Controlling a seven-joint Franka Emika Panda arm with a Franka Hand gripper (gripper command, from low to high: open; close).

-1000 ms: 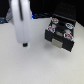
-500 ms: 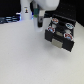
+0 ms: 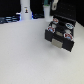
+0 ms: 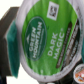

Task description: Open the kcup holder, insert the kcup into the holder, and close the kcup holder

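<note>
The kcup fills the wrist view: a white pod with a green lid printed "Green Mountain Dark Magic". A teal finger pad presses against its side, so my gripper is shut on it. In the exterior view the gripper hangs at the back, just above and behind the kcup holder. That black box stands at the exterior view's right. Several pods with reddish or dark tops sit in round slots on its upper face. The picture is too blurred to tell whether its tray is slid out.
My arm's white base stands at the back of the white table, with dark blue clutter along the back left edge in the exterior view.
The arm has swept from the exterior view's left across the back to the right, ending above the holder's rear. The holder has not moved.
</note>
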